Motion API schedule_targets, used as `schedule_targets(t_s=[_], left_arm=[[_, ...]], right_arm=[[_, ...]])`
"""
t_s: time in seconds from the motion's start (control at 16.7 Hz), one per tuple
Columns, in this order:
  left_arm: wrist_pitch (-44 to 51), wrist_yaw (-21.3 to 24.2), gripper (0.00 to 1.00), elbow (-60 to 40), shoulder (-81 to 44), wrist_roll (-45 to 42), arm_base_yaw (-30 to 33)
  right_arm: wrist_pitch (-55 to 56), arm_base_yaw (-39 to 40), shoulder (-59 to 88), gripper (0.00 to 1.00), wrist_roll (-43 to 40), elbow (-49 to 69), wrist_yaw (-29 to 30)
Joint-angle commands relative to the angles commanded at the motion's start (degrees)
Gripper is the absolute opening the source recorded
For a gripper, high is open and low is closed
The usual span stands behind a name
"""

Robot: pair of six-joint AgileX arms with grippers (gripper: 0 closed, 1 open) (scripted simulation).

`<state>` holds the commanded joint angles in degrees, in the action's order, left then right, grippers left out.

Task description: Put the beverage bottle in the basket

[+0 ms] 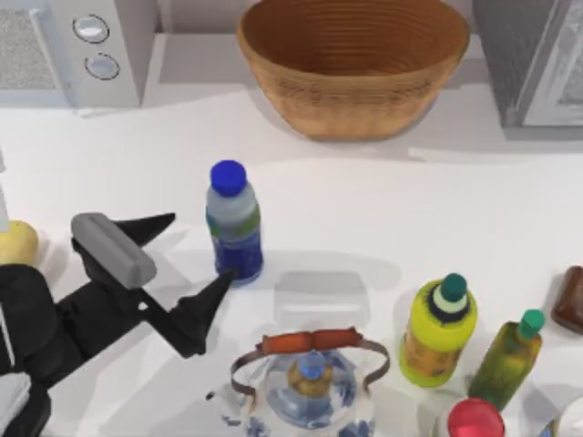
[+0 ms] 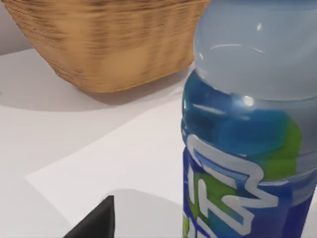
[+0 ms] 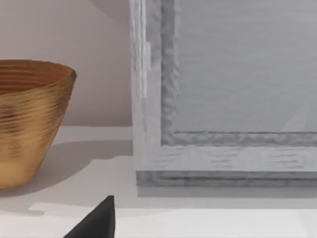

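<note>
**Left gripper open beside the bottle, nothing held yet**

Start with the basket (image 1: 353, 64): it sits at the far edge of the table, mouth up and wide, well apart from everything else, so you have a generous target for the drop. Its woven wall also shows beyond the bottle in the left wrist view.

Nearer you, the left gripper (image 1: 196, 250) reaches in from the table's left. Its two dark fingers are spread wide and hold nothing. One fingertip points toward the bottle's upper side; the other lies just beside the bottle's base, perhaps touching it. I judge that the opening is set this wide so the body can pass between the fingers.

The beverage bottle (image 1: 234, 224) stands upright on the table, blue cap up, between the gripper and the basket. It is not yet between the fingers, so the grasp is still to come.

A yellow bottle (image 1: 438, 331) and an olive bottle (image 1: 508, 359) stand at the near right, clear of your path. The right arm is out of the top view, facing a grey appliance (image 3: 223, 94) from well back.
</note>
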<state>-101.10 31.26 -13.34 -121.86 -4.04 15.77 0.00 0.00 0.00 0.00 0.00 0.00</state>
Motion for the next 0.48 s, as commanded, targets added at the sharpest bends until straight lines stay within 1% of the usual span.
schedule_targets(t_s=[0.48], left_arm=[[-0.02, 0.02, 1.0, -0.65, -2.42, -0.1, -0.05]], right_arm=[[0.0, 0.0, 0.0, 1.0, 0.0, 0.0, 0.0]])
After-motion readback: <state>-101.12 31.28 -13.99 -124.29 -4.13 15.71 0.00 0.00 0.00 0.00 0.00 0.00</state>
